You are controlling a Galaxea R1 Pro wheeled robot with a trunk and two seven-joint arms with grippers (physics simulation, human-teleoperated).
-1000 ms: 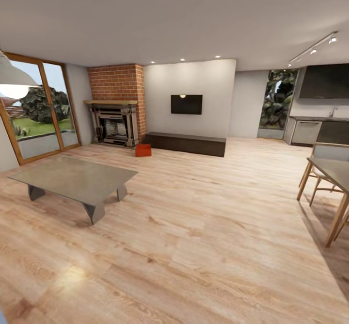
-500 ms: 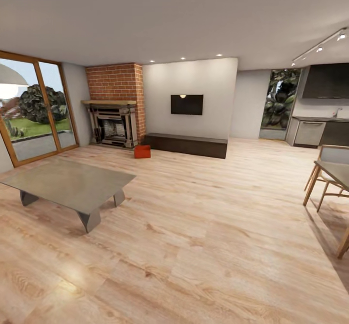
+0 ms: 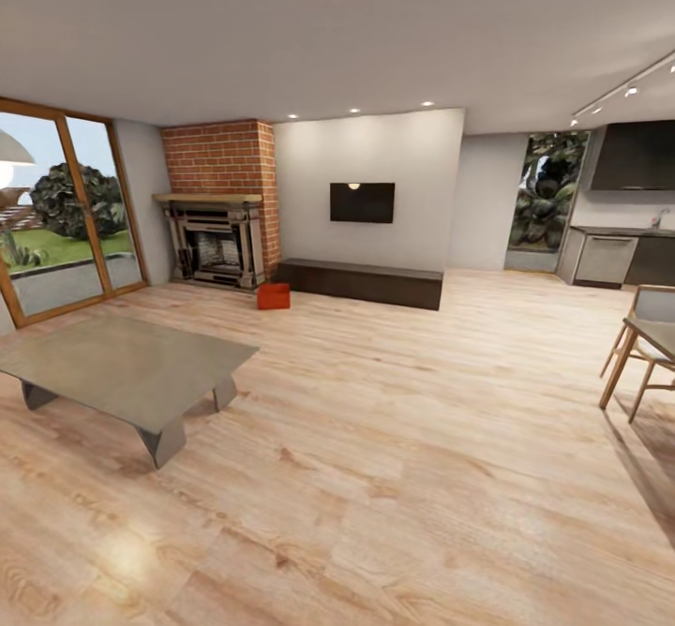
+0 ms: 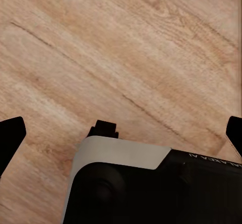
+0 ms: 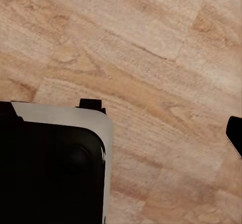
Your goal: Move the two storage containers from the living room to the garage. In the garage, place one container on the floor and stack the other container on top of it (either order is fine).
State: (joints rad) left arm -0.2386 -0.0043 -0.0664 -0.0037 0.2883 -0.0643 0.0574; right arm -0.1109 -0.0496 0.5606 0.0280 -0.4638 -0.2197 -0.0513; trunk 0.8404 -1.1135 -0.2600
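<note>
Container [image 3: 274, 296] on floor between fireplace [image 3: 214, 244] and bench [image 3: 364, 282]; table [image 3: 122, 365] nearer, left.

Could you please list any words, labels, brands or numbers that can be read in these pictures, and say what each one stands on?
Only one text can be read with certainty.
Left wrist view: a short strip of pale lettering on the dark robot body, at its upper edge, upside down and partly cut off, reading 'GALAXEA AI'.
Head view: the black wall screen is blank, and the orange-red storage container shows no label.
</note>
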